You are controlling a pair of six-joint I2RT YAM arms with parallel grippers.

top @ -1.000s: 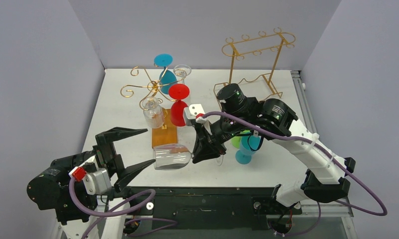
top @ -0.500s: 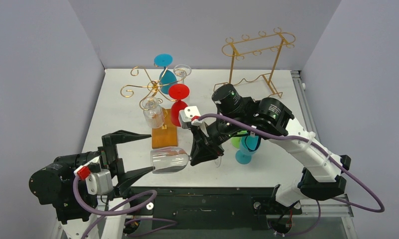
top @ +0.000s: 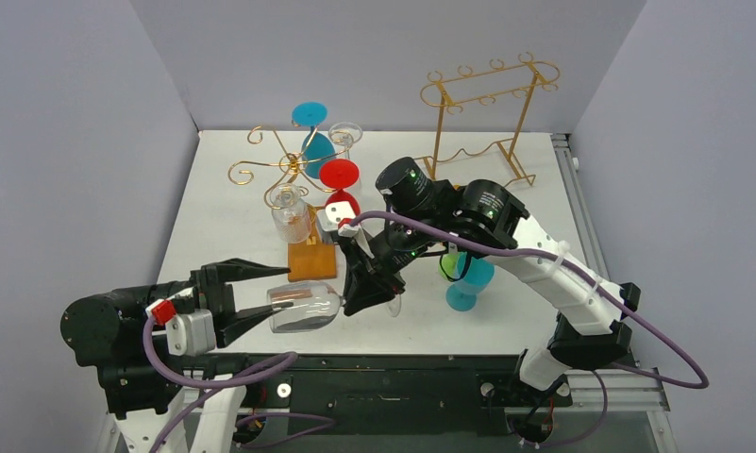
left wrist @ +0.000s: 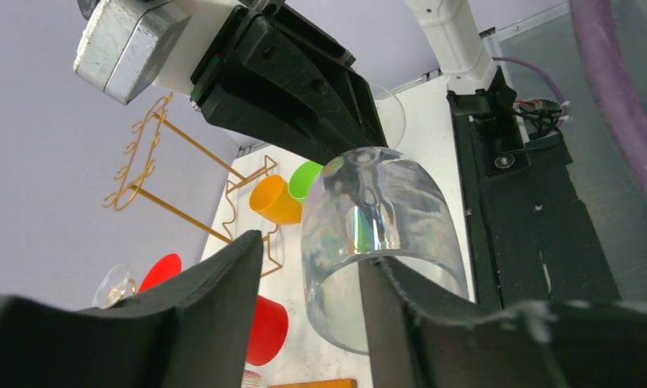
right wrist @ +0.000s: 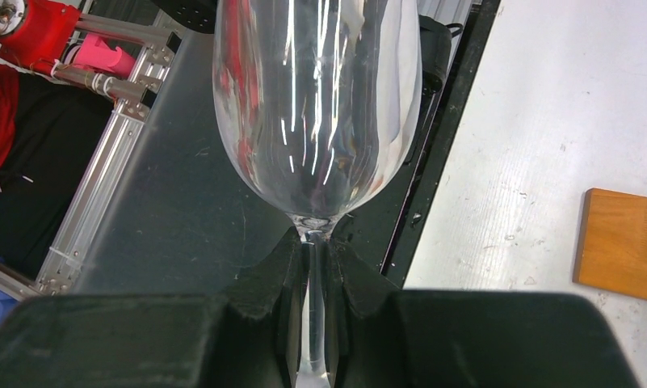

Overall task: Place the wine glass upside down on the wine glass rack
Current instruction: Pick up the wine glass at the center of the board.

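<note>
White bench [top: 223, 217] between grey walls, a glass held over its near edge.
Wine glass rack [top: 310, 257] stands left of centre; wine glass [top: 303, 307] lies sideways in the air, right pincer [right wrist: 313, 267] clenched on its stem, left pincer [top: 277, 293] open astride the bowl's wall, one finger inside.

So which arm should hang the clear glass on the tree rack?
Probably the left arm: its jaws straddle the wine glass bowl's wall at the rim, and the rack stands nearer it. The right arm pinches the stem, which a curl needs.
</note>
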